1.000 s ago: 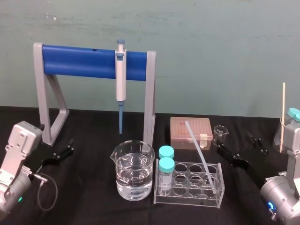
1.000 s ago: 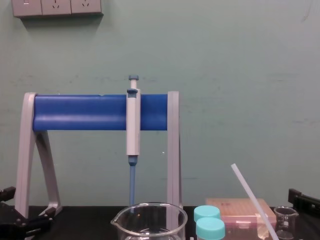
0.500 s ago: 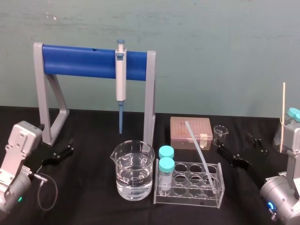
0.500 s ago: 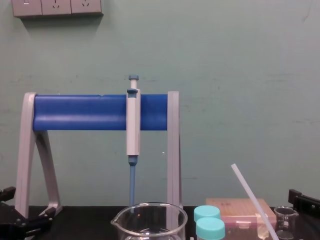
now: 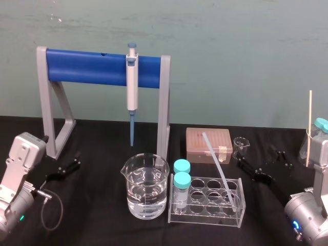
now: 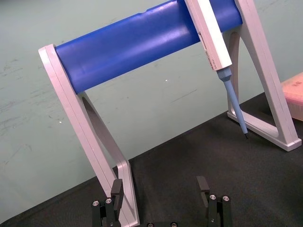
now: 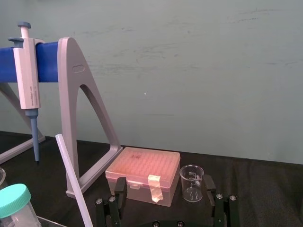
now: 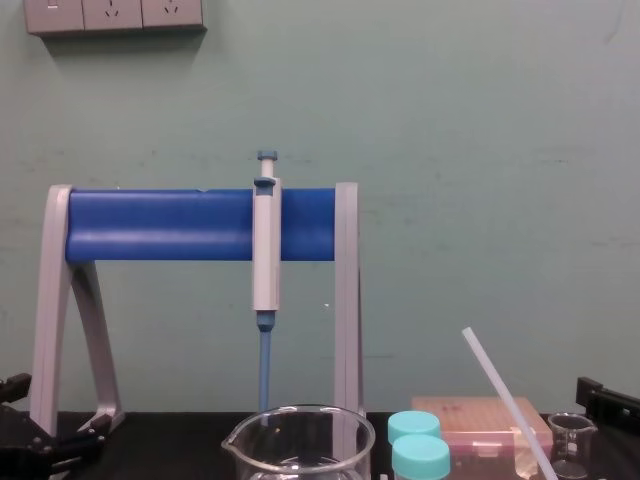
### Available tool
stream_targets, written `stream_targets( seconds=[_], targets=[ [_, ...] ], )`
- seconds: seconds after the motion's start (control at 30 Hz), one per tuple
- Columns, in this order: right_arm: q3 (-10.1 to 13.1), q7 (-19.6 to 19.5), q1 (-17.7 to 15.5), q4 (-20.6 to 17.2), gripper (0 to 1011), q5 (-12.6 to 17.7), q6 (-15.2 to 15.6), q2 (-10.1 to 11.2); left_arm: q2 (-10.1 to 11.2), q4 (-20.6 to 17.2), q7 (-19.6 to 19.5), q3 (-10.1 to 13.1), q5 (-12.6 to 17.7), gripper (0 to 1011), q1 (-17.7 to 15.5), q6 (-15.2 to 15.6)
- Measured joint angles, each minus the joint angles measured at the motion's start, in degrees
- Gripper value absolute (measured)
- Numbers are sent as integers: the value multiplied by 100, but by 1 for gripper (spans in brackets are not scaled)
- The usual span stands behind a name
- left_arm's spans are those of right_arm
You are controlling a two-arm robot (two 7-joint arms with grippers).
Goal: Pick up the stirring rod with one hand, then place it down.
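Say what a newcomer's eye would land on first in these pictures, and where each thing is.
First, the blue-barred stand at the back, with a pipette hanging from it. In front stand a beaker of water and a clear rack, the rod leaning out of it. The left gripper and right gripper are low at either side, fingers open.
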Motion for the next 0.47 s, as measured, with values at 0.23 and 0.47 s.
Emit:
stream_targets(
  seconds=[0.23,0.47],
  targets=[
    [-1,3,0,0,1003,1,-5,0,0,0,0,0,0,1000,0,0],
    [0,5,0,0,1003,1,-9,0,0,0,0,0,0,1000,0,0]
  ],
)
